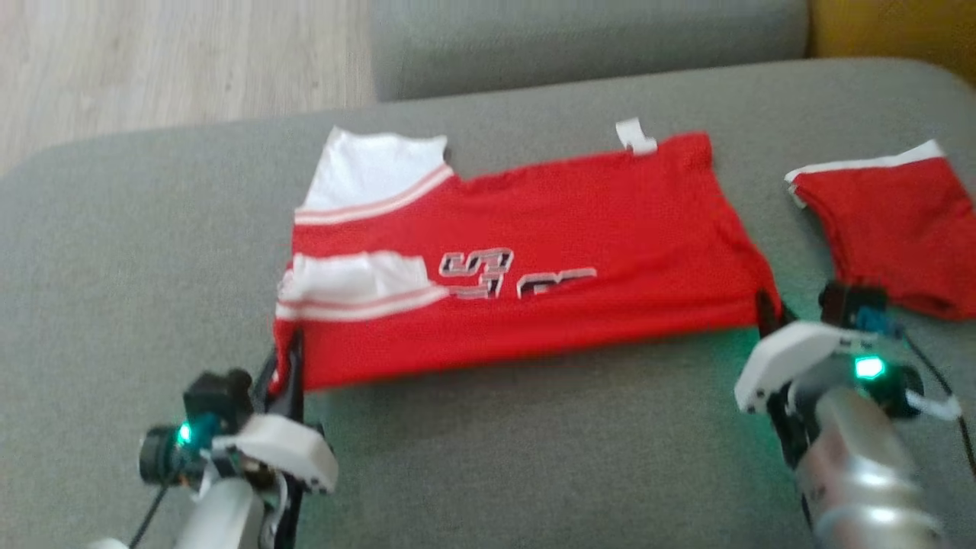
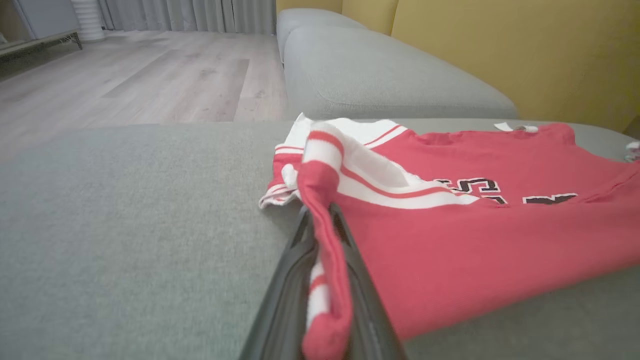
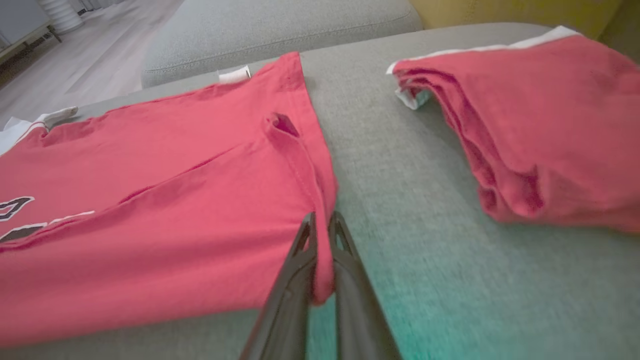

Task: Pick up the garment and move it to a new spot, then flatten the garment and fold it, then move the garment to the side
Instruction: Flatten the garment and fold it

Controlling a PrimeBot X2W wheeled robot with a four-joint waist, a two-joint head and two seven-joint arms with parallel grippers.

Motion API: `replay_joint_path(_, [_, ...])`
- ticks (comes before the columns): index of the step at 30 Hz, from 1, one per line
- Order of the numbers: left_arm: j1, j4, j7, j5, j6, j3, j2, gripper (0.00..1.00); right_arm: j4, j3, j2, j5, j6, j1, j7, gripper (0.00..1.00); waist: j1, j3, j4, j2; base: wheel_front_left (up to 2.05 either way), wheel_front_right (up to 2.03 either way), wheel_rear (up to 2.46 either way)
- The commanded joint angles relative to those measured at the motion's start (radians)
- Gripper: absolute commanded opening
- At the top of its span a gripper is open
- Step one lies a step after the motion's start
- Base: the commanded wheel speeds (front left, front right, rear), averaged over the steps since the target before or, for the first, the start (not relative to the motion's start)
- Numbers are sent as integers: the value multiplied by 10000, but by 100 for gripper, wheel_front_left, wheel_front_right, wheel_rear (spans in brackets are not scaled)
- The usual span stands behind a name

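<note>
The garment (image 1: 526, 267) is a red shirt with white striped sleeves and black lettering, partly folded over itself on the grey sofa cushion (image 1: 137, 252). My left gripper (image 1: 293, 343) is shut on its near left corner; in the left wrist view the red and white fabric (image 2: 325, 260) runs pinched between the two dark fingers (image 2: 287, 280). At the near right corner my right gripper (image 1: 766, 305) is shut on the hem, and the right wrist view shows the red edge (image 3: 320, 220) clamped between that gripper's fingers (image 3: 295, 280).
A second red garment (image 1: 900, 229) lies folded at the cushion's right, close to my right wrist. Another grey cushion (image 1: 587, 38) sits behind, with a yellow backrest (image 2: 525, 45) and wood floor (image 1: 152, 61) to the far left.
</note>
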Motion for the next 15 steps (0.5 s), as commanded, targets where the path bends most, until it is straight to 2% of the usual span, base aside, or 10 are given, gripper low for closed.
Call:
replay_joint_path(1, [66,-276,142,-110,-26,274,334,0,-547,283,-16,232,19,302,114,0,2,-451,-143,0,0,0,0])
replay_joint_path(6, [580,-543,411,-158,20,159,352,0,-1269,335,-16,692,19,1147,471,0,2,-706,-181,0,0,0,0])
replay_joint_path(15, [1228,-1108,1022,-232,84,-66,459,0,-3408,496,-16,1259,19,2683,1446,0,2,-847,-181,0,0,0,0])
